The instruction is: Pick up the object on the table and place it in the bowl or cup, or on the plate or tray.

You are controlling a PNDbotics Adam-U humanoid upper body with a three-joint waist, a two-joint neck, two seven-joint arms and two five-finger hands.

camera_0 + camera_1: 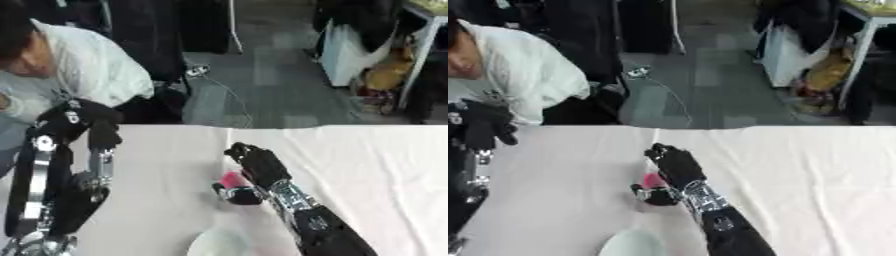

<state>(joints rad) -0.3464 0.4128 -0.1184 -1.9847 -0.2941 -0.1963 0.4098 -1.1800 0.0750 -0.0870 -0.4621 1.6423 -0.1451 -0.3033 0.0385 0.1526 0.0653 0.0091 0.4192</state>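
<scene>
White cloth covers the counter (376, 165), which fills the lower half of both views.

At the left edge, the left arm stands raised off the cloth. The left hand (87, 120) hangs at its top, near the far counter edge, with its fingers curled downward and holding nothing. It is well apart from the work and appears parked clear of it.

Near the centre, a small pink object (232, 179) sits on the cloth. Its shape cannot be made out beyond a short, blocky form.

The right hand (258, 167) comes in from the lower right. Its thumb lies on the near-left side of the pink object, and its fingers (249, 155) reach past the far-right side. The object therefore sits between thumb and fingers, which are curled about it. This looks like a pinch taken from the side, leaving the object free to be lifted.

At the bottom edge, just left of the right forearm, the pale rim of a round dish (214, 242) shows. It lies near the object on the robot's side, so the carry should be short.
</scene>
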